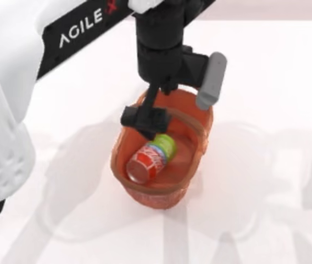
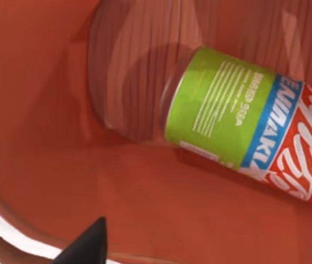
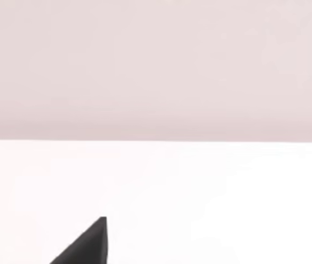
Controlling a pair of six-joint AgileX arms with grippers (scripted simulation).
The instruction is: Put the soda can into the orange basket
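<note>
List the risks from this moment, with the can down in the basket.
1. The left gripper hangs low over the orange basket, above its open rim; lifting carelessly could snag the rim and tip the basket.
2. The soda can lies on its side, so a bump might roll it.

You have only a white table (image 1: 266,165) here. Faint grey shadows cross it from 3 to 9 o'clock.
</note>
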